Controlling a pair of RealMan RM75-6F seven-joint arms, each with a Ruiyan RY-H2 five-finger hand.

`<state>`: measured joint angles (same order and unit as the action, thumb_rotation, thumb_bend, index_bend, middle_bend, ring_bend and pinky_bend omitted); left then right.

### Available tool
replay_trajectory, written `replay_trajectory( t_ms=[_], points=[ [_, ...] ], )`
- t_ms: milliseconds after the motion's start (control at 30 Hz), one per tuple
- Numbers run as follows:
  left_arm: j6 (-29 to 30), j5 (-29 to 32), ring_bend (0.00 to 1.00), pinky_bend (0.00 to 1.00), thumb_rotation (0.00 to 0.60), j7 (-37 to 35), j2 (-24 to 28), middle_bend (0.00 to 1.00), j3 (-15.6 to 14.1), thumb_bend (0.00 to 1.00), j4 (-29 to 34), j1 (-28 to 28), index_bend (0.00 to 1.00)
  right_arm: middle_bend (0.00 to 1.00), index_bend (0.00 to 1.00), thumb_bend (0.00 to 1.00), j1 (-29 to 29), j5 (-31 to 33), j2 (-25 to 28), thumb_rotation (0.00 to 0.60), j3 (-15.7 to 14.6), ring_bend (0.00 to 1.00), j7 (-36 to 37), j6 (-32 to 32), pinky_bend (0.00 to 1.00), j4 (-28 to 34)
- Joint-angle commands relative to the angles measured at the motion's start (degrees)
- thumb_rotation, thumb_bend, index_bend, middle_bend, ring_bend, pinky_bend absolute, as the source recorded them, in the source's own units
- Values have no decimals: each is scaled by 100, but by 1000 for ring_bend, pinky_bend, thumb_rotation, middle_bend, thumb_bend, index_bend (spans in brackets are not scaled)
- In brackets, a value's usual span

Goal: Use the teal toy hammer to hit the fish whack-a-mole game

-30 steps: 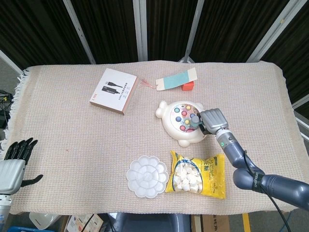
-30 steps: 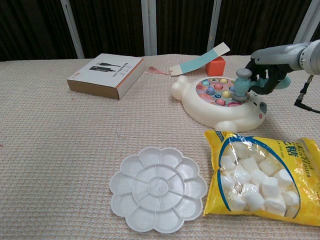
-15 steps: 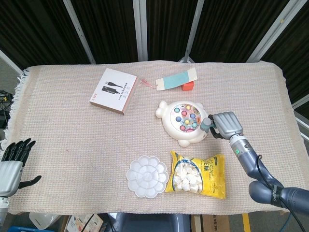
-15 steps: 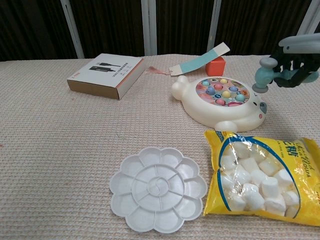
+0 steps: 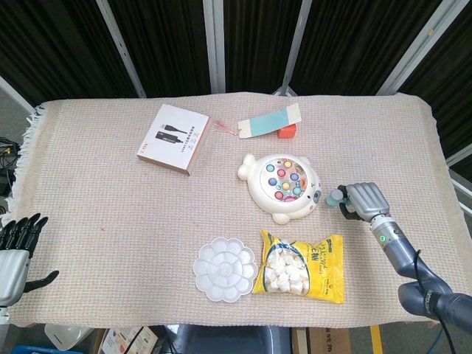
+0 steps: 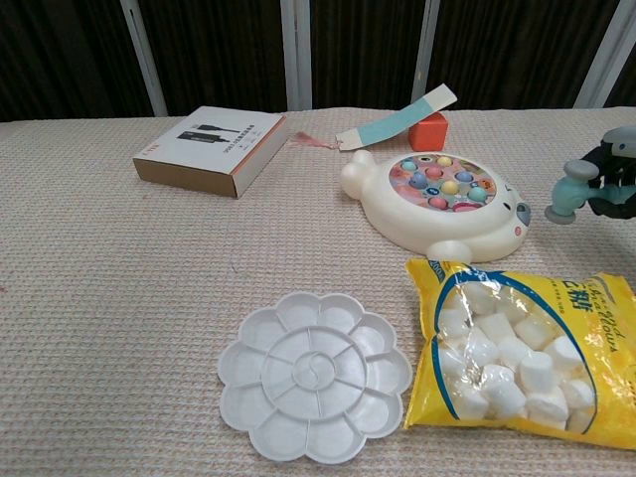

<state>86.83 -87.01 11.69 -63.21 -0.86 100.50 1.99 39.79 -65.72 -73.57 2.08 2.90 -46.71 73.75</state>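
The cream fish whack-a-mole game [image 5: 281,185] [image 6: 437,207] with coloured pegs lies right of the cloth's middle. My right hand [image 5: 366,202] [image 6: 618,185] grips the teal toy hammer [image 5: 338,198] [image 6: 571,193] to the right of the game, clear of it, with the hammer head pointing toward the game. My left hand [image 5: 16,251] hangs at the table's front left corner, fingers apart and holding nothing.
A white flower-shaped palette [image 5: 225,268] [image 6: 314,373] and a yellow marshmallow bag [image 5: 302,265] [image 6: 522,350] lie in front of the game. A boxed cable [image 5: 173,138] [image 6: 212,149], a teal card [image 5: 269,119] and a red block [image 5: 286,132] sit behind it.
My right hand has drawn the hammer off the game's pegs and carried it rightward and nearer to me. My left hand has stayed at about the same height at the table corner.
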Motion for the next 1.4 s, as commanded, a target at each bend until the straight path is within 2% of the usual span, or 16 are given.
replay_trajectory(
  t_ms=[33,400,500,767,867,1100,1300,1400],
  points=[
    [29,-17,0,0,600,87,15,0,-12,107,82,-23,0,780,845,855,-135,-425,-265,600,-63,570,595,131,404,-553],
    [89,-69,0,0,600,341,23,0,-38,107,306,-75,0,671,703,828,-241,-973,-450,600,-139,463,1521,290,299,-1349],
    [99,-76,0,0,600,367,23,0,-40,107,326,-85,0,633,645,777,-265,-1058,-466,600,-162,427,1651,322,264,-1449],
    [129,-117,0,0,600,382,21,0,-34,107,337,-101,0,568,554,739,-311,-1171,-455,600,-160,362,1833,386,189,-1519],
    [125,-113,0,0,600,369,18,0,-39,107,328,-109,0,543,517,702,-313,-1166,-453,600,-151,335,1837,451,166,-1529],
    [126,-116,0,0,600,349,13,0,-28,107,309,-116,0,494,450,481,-324,-1129,-410,600,-100,284,1818,553,117,-1466],
    [109,-112,0,0,600,344,7,0,-17,107,300,-109,0,483,439,414,-348,-1089,-379,600,-58,271,1773,596,95,-1409],
    [97,-109,0,0,600,347,2,0,-12,107,295,-104,0,482,436,414,-359,-1077,-367,600,-42,269,1729,603,91,-1394]
  ],
)
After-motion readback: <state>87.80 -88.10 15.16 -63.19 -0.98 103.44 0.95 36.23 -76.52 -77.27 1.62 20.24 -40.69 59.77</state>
